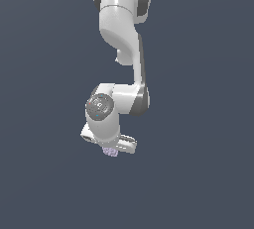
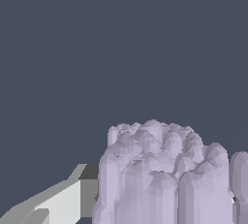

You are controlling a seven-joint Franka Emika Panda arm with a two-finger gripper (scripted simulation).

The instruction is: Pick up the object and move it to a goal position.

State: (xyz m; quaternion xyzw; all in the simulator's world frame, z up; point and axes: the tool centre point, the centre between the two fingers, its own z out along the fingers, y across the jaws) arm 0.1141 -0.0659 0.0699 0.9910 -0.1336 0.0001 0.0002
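The object (image 1: 110, 152) is a tiny pale lavender block with a ridged surface. It sits right under the white gripper (image 1: 113, 148) at the low end of the arm. In the wrist view the object (image 2: 160, 169) fills the space between the jaws. One white finger (image 2: 68, 201) presses against its side. The other finger is hidden behind the block. The gripper is shut on the object. Whether the block rests on the ground or hangs above it cannot be told.
The white arm (image 1: 121, 29) comes down from the top of the exterior view, with its elbow (image 1: 134, 99) above the gripper. A flat dark grey-blue surface lies all around.
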